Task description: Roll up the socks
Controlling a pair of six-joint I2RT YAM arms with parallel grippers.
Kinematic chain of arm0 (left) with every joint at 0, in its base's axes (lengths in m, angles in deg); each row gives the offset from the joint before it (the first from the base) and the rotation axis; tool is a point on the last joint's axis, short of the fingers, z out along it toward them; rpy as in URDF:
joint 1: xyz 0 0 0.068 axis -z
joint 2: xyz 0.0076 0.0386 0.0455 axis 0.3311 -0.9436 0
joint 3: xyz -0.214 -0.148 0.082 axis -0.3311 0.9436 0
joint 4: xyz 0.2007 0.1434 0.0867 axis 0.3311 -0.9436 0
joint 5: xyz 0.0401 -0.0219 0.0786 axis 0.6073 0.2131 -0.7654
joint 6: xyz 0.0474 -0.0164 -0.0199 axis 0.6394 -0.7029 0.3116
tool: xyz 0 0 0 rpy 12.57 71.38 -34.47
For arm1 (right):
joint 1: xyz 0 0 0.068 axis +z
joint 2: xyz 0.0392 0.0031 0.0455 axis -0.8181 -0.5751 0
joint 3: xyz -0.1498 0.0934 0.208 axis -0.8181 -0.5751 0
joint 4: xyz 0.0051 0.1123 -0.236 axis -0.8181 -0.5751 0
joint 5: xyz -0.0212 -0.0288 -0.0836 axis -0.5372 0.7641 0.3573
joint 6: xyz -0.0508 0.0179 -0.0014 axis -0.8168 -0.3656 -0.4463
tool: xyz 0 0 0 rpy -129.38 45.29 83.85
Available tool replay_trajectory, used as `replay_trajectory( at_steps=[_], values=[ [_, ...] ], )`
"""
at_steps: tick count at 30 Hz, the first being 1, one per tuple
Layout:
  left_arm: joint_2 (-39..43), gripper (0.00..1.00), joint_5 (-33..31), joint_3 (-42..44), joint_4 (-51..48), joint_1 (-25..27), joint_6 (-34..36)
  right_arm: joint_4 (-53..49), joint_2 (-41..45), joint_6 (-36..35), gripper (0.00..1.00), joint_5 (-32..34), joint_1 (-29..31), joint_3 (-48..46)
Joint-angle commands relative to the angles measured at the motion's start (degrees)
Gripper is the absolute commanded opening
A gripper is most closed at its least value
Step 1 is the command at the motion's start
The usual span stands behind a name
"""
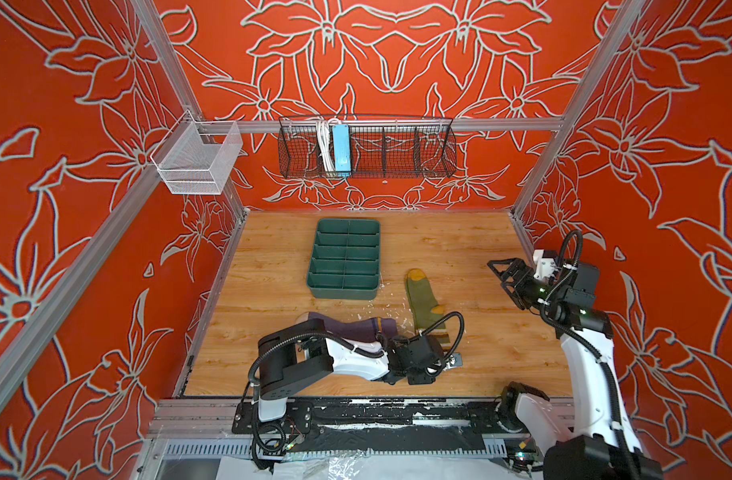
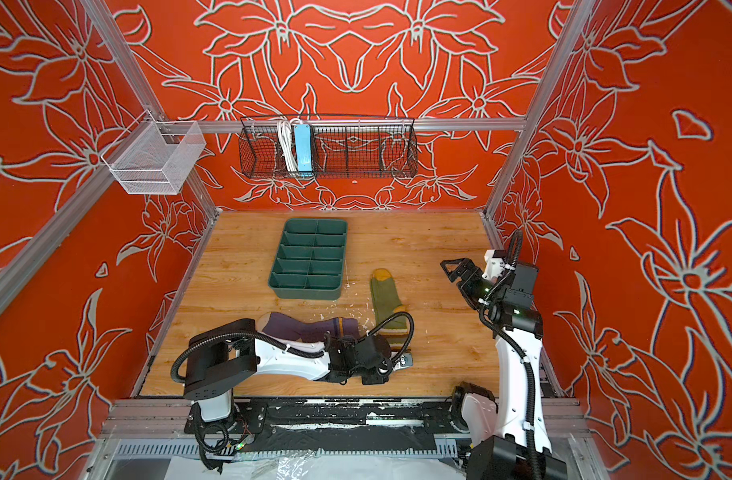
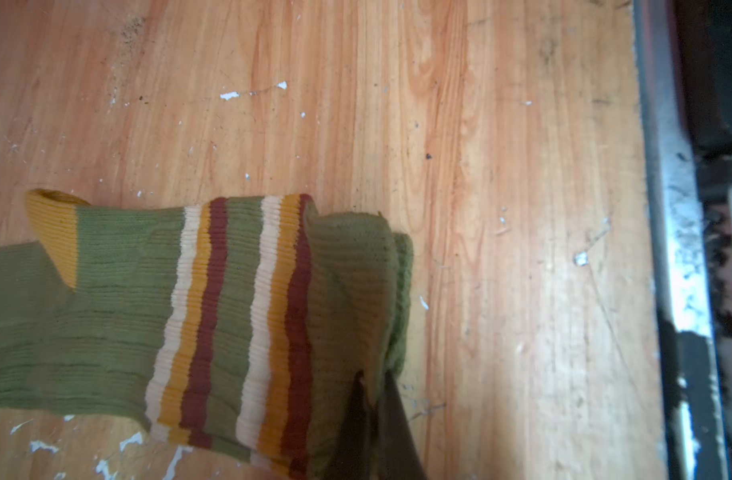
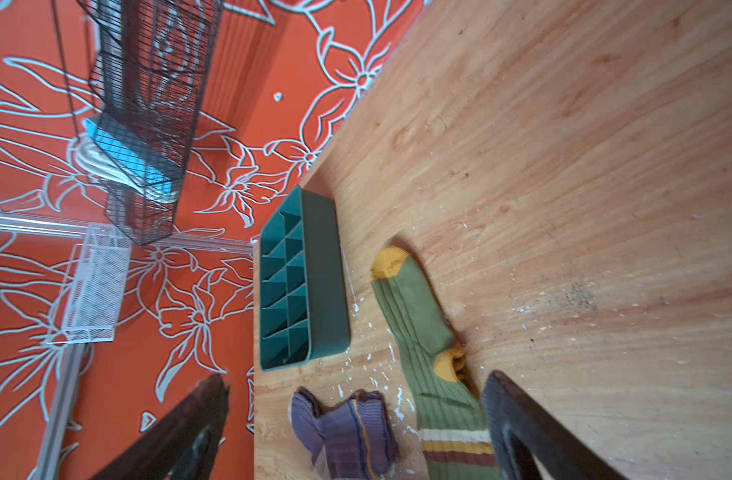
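The olive green sock [image 1: 421,301] [image 2: 385,297] lies lengthwise right of the tray, its mustard toe toward the back wall. My left gripper [image 3: 372,384] [image 1: 450,360] is shut on the sock's plain green cuff edge [image 3: 356,270], just past the cream, mustard and maroon stripes. The cuff edge is bunched and folded where it is pinched. The purple sock [image 1: 347,326] [image 4: 347,432] lies crosswise behind my left arm, which hides part of it. My right gripper [image 1: 501,270] [image 4: 358,376] hangs open above the table's right side, holding nothing.
A dark green divided tray [image 1: 342,294] [image 4: 329,282] stands behind the socks. A black wire basket [image 1: 368,149] and a white mesh basket [image 1: 198,160] hang on the frame. The table's metal front rail [image 3: 680,249] runs close to the left gripper.
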State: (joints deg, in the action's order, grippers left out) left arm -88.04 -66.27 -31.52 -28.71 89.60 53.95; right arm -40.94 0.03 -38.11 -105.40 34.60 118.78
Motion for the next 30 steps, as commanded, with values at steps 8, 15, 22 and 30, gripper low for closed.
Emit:
replay_trajectory(
  at_steps=[8,15,22,30],
  values=[
    [1.37,0.00,1.50,3.52,-11.82,-1.38,0.08,1.73,-4.35,1.26,0.98,1.05,0.99,-9.54],
    [1.64,0.00,3.62,4.91,-11.15,-1.43,-1.62,4.56,-9.54,4.16,0.94,2.81,7.28,-10.23],
    [1.98,0.00,4.17,5.61,-9.59,-1.36,-3.09,16.38,-20.26,12.56,0.81,0.94,14.33,-11.83],
    [2.50,0.00,3.56,5.98,-9.08,-1.35,-3.17,27.73,-28.19,22.20,0.70,0.53,22.38,-9.53]
  ],
)
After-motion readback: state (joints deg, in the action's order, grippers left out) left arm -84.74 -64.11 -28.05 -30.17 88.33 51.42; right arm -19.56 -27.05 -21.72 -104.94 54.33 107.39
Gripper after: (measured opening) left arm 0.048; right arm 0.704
